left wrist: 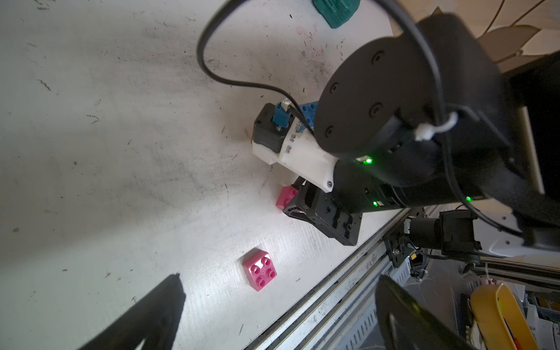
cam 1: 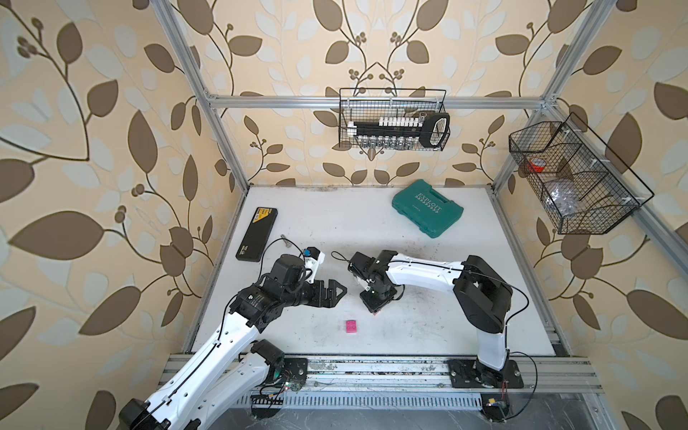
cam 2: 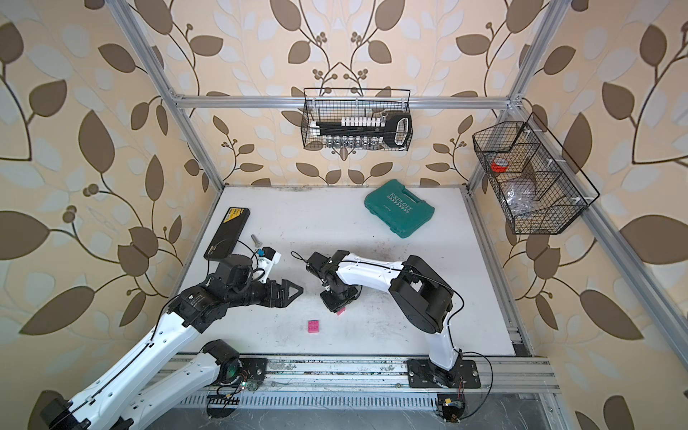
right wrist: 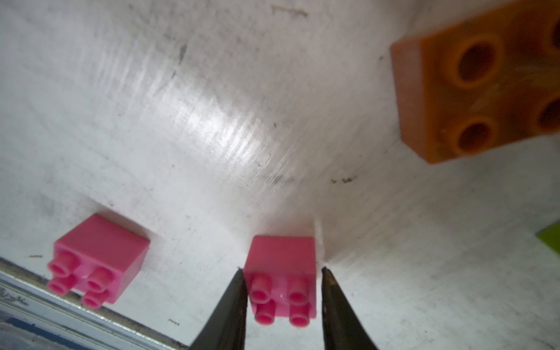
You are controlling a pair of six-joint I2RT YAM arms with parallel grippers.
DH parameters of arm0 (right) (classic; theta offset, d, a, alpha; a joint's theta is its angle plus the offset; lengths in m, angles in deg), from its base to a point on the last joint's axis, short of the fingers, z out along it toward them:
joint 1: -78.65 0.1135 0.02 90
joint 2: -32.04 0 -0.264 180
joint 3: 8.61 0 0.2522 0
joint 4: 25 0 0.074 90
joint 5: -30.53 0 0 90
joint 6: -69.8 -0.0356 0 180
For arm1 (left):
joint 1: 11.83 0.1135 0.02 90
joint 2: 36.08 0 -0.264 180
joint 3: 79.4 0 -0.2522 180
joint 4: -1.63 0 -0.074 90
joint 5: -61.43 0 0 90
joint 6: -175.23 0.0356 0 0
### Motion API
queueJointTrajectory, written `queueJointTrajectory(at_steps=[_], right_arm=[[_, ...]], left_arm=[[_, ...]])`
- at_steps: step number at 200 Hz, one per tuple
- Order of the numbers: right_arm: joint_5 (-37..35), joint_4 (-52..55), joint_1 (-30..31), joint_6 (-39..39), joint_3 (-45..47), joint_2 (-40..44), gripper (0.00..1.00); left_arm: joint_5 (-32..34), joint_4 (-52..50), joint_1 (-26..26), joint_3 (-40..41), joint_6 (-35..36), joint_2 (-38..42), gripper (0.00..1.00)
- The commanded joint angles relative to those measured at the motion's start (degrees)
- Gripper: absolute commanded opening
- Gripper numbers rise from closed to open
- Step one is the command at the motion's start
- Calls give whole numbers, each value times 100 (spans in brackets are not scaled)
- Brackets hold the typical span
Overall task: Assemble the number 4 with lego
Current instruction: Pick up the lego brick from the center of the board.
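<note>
My right gripper (right wrist: 280, 269) points down at the table, partly open. Its jaws closely flank a pink brick (right wrist: 280, 260) that rests there: one finger touches its side, the other stands a sliver off. A second pink brick (right wrist: 100, 257) lies loose nearby, seen in both top views (cam 1: 352, 326) (cam 2: 314, 326). An orange brick (right wrist: 485, 85) and the corner of a lime green brick (right wrist: 553, 239) lie beyond. A blue brick (left wrist: 307, 112) peeks out behind the right wrist. My left gripper (cam 1: 344, 289) hovers wide open and empty, to the left of the right gripper. No assembled number 4 shows.
A teal tool case (cam 1: 427, 208) lies at the back right. A flat black case (cam 1: 257, 233) and a small bolt (cam 1: 286, 240) lie at the left. Wire baskets hang on the back wall (cam 1: 392, 119) and the right wall (cam 1: 573, 178). A metal rail (cam 1: 372, 368) borders the front.
</note>
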Motion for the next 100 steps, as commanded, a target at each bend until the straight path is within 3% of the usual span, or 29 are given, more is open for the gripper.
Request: queueJointTrajectory(at_steps=[1,54,100], right_arm=[[-106,118,63,-10,-80,-122,31],[-185,304,50,-258,-176,129,21],[-166,1144,-183,-595,-646,587,20]], left_arm=[[100,39,48,28,-31,43,99],[100,46,48,28,-26,42,99],[53,72,48,6,34,-8,99]])
